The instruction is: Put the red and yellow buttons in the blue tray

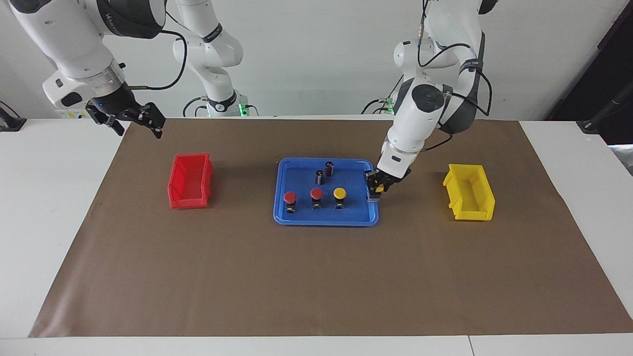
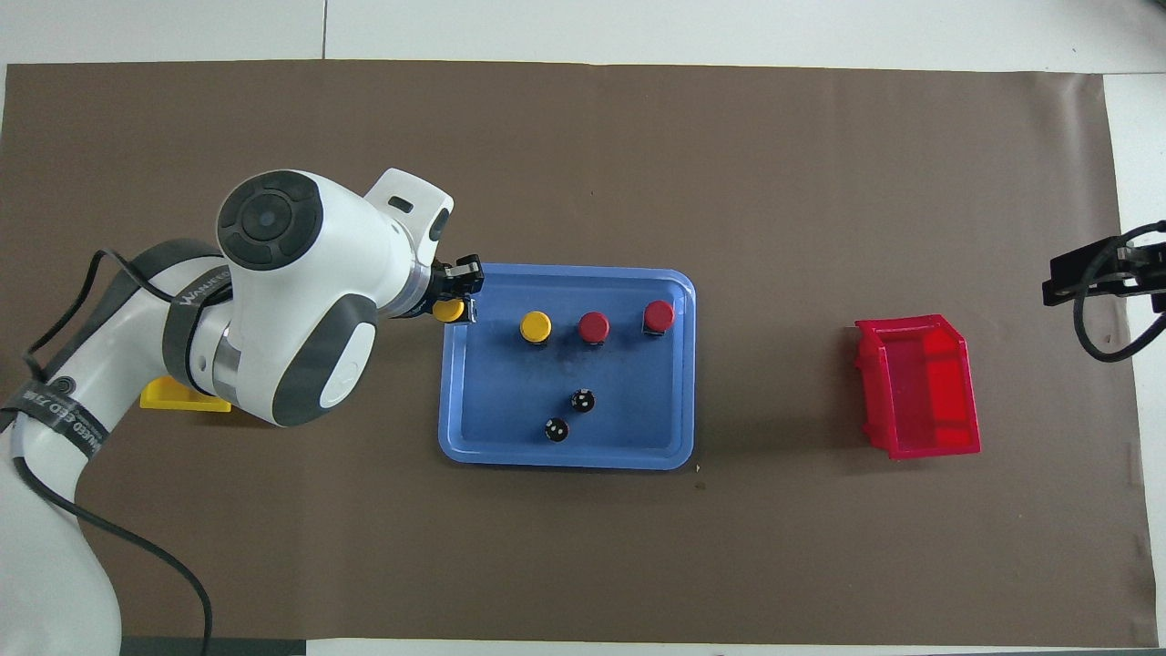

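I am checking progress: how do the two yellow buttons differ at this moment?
One yellow button stands upright in the blue tray, beside the red buttons; the held yellow button is tilted in the shut left gripper, over the tray's rim. Both have round yellow caps on black bodies.

tray (image 1: 282, 198): three buttons (image 1: 316, 194) in a row, two cylinders (image 1: 324, 172) nearer robots | bare floor at both ends
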`<move>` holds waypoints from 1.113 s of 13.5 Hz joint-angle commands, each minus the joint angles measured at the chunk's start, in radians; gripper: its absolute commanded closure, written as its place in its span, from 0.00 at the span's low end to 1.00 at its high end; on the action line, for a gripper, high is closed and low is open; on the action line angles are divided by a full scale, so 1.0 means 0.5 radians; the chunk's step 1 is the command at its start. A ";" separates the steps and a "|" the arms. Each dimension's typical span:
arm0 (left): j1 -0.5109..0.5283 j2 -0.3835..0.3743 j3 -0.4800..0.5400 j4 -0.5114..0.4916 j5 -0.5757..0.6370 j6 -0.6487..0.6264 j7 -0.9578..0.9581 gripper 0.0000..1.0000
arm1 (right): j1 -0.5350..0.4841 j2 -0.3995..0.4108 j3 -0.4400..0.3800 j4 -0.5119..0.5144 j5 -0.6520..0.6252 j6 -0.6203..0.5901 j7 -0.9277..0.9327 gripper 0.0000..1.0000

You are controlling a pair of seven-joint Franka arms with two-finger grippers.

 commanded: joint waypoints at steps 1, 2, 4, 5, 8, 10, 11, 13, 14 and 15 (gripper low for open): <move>-0.015 0.050 -0.010 -0.036 0.076 0.070 -0.089 0.98 | -0.014 -0.052 0.006 -0.068 0.003 0.030 0.008 0.00; -0.028 0.050 -0.010 -0.072 0.079 0.116 -0.089 0.98 | -0.005 -0.052 0.006 -0.068 0.003 0.027 0.008 0.00; -0.037 0.050 -0.010 -0.146 0.079 0.193 -0.086 0.98 | -0.001 -0.052 0.006 -0.068 0.003 0.027 0.008 0.00; -0.037 0.053 -0.013 -0.165 0.079 0.220 -0.086 0.98 | -0.001 -0.052 0.006 -0.068 0.003 0.027 0.008 0.00; -0.043 0.050 -0.016 -0.195 0.079 0.230 -0.089 0.98 | -0.001 -0.052 0.006 -0.068 0.003 0.027 0.008 0.00; -0.058 0.056 -0.028 -0.198 0.079 0.251 -0.117 0.94 | 0.002 -0.055 0.006 -0.068 0.003 0.027 0.008 0.00; -0.058 0.071 -0.028 -0.201 0.079 0.288 -0.111 0.76 | 0.002 -0.052 0.006 -0.068 0.006 0.027 0.008 0.00; -0.058 0.071 -0.028 -0.202 0.079 0.291 -0.120 0.40 | -0.001 -0.052 0.006 -0.068 0.006 0.027 0.008 0.00; -0.058 0.071 -0.028 -0.202 0.079 0.291 -0.123 0.33 | 0.002 -0.055 0.006 -0.068 0.006 0.027 0.008 0.00; -0.058 0.071 -0.031 -0.202 0.079 0.288 -0.126 0.30 | 0.002 -0.052 0.006 -0.068 0.006 0.027 0.008 0.00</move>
